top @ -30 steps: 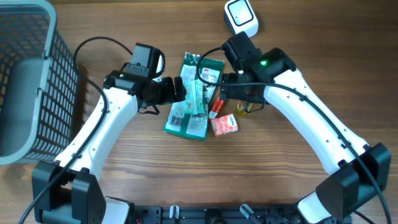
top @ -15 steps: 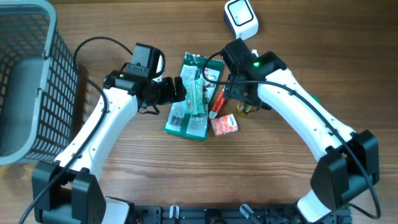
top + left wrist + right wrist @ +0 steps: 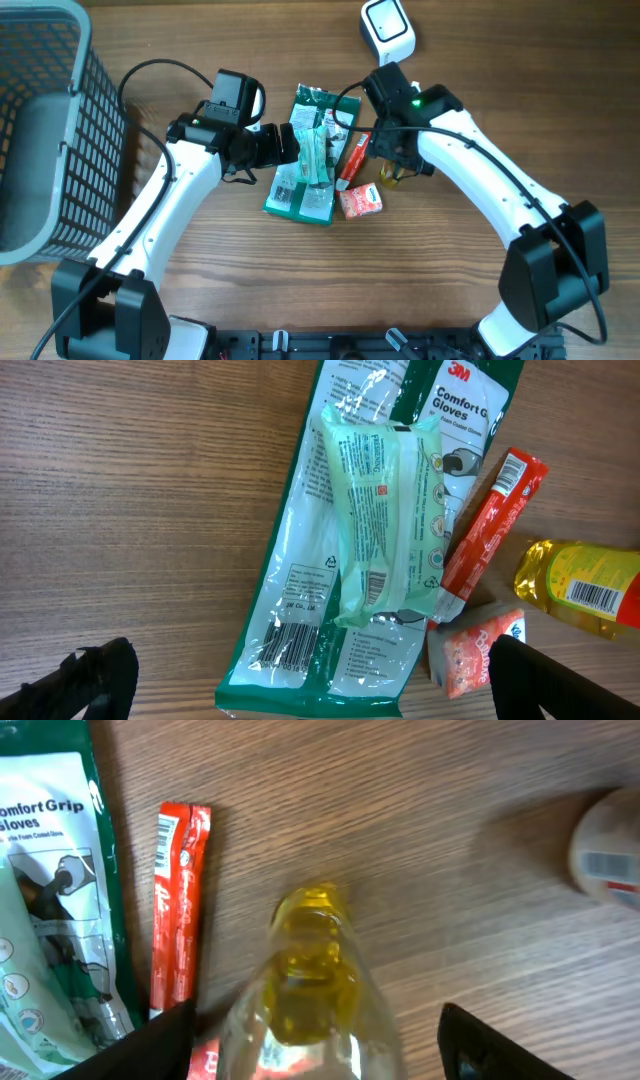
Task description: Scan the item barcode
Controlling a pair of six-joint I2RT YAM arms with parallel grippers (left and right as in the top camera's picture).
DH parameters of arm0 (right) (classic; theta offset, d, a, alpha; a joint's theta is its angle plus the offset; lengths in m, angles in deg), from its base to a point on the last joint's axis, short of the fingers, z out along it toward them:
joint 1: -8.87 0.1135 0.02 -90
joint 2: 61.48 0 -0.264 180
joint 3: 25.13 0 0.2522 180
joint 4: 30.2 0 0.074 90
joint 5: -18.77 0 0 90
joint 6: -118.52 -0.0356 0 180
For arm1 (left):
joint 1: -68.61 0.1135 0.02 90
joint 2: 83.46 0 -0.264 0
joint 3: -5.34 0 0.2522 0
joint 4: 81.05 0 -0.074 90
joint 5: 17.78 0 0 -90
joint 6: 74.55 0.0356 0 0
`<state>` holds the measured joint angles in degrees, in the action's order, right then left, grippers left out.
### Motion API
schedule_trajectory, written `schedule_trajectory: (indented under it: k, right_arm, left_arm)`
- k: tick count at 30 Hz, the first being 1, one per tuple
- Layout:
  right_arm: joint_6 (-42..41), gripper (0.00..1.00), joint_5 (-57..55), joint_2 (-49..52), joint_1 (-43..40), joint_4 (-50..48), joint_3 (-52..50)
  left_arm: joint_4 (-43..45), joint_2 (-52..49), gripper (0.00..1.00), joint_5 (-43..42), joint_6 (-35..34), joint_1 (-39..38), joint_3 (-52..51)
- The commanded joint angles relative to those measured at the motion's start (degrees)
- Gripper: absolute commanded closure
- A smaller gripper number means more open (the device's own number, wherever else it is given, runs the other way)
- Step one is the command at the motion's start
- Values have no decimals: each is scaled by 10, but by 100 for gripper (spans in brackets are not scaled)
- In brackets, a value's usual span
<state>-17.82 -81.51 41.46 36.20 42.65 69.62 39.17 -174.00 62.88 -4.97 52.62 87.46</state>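
A pile of items lies mid-table: a green gloves pack point(image 3: 305, 190) with its barcode point(image 3: 290, 645) facing up, a pale green wipes pack point(image 3: 385, 520) on top of it, a red stick pack point(image 3: 352, 162), an orange tissue pack point(image 3: 360, 201) and a yellow bottle point(image 3: 315, 990) standing on the wood. The white scanner point(image 3: 388, 27) sits at the far edge. My right gripper point(image 3: 320, 1050) straddles the bottle, jaws apart with a gap on each side. My left gripper point(image 3: 310, 690) hangs open over the near end of the gloves pack, holding nothing.
A grey wire basket point(image 3: 40, 140) stands at the left edge. In the right wrist view a blurred pale round object with a label point(image 3: 608, 850) lies to the right of the bottle. The bottle's own barcode point(image 3: 592, 596) shows in the left wrist view.
My right gripper's jaws have narrowed around the yellow bottle and its wrist has shifted slightly. The left arm and the items have not moved.
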Motion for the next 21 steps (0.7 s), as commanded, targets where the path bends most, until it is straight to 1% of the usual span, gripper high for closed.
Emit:
schedule_trajectory:
  k: [1, 4, 5, 8, 11, 13, 15, 21]
  right_arm:
    - [-4, 27, 16, 8, 0, -4, -9]
    - [-1, 39, 14, 8, 0, -4, -9]
    - [-2, 40, 14, 8, 0, -4, -9]
    - [-1, 50, 14, 8, 0, -6, -9]
    - [-1, 57, 14, 7, -1, -5, -9]
    - [-1, 57, 14, 2, -6, -3, -9]
    - [18, 66, 14, -9, -11, -1, -9]
    - [87, 67, 14, -49, -12, 8, -8]
  left_arm:
    - [2, -2, 0, -4, 5, 1, 3]
    - [1, -2, 0, -4, 5, 1, 3]
    - [1, -2, 0, -4, 5, 1, 3]
    - [1, -2, 0, -4, 5, 1, 3]
    - [2, -2, 0, -4, 5, 1, 3]
    - [1, -2, 0, -4, 5, 1, 3]
    - [1, -2, 0, -4, 5, 1, 3]
    - [2, -2, 0, -4, 5, 1, 3]
